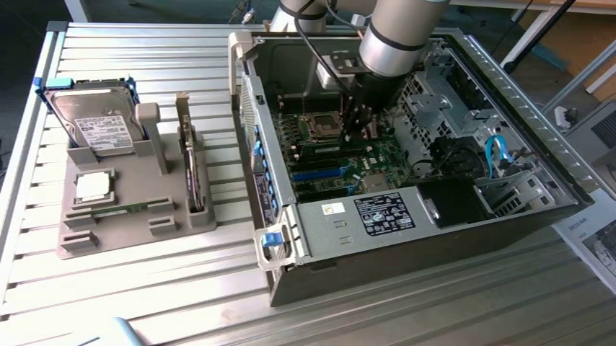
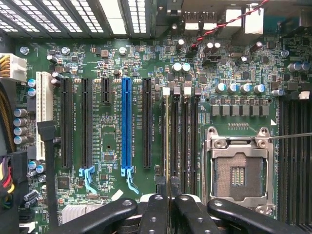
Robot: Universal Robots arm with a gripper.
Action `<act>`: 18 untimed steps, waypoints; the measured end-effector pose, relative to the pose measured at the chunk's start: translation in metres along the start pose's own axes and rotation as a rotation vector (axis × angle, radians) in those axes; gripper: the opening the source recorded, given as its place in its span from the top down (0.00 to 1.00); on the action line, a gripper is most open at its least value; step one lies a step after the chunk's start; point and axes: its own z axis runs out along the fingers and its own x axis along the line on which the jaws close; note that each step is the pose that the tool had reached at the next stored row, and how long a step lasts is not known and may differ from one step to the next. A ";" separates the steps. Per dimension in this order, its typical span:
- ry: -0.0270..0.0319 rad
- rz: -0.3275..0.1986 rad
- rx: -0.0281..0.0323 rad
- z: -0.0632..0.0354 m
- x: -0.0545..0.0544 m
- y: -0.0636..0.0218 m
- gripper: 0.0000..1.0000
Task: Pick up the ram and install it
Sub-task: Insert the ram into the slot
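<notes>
Pinching ram [image 2: 168, 146] edge-on: claw [image 2: 169, 207] fingers pressed close on thin board, over memory slots [image 2: 187, 141] beside open processor socket [image 2: 237, 170]. Ram seated in slot or just above it: cannot tell. Claw body cut off by frame edge. Exterior view adds: claw [image 1: 361, 130] deep inside open computer case [image 1: 433, 238], tips hard to make out under arm; second green stick [image 1: 117, 210] lying in grey tray [image 1: 106, 245] on counter [image 1: 144, 303].

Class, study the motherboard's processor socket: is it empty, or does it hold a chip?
Empty. In the wrist view the processor socket shows its bare contact grid, with no chip seated in it.
</notes>
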 end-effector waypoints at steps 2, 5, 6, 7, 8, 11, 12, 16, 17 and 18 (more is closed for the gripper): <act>0.0003 0.000 0.0000 0.0002 0.000 0.0000 0.88; 0.0001 0.000 0.0001 0.0004 0.000 0.0000 0.88; 0.0001 0.001 0.0000 0.0004 0.000 0.0000 0.88; 0.0000 0.003 0.0001 0.0004 0.000 0.0000 0.88; 0.0000 0.004 0.0001 0.0005 0.000 0.0000 0.88; -0.0003 0.005 0.0002 0.0006 0.000 0.0000 0.88; -0.0003 0.005 0.0002 0.0006 0.000 0.0000 0.88; 0.0000 0.005 0.0002 0.0006 -0.001 0.0000 0.88; 0.0000 0.005 0.0001 0.0005 -0.001 0.0000 0.88; 0.0000 0.005 0.0002 0.0005 -0.001 0.0000 0.88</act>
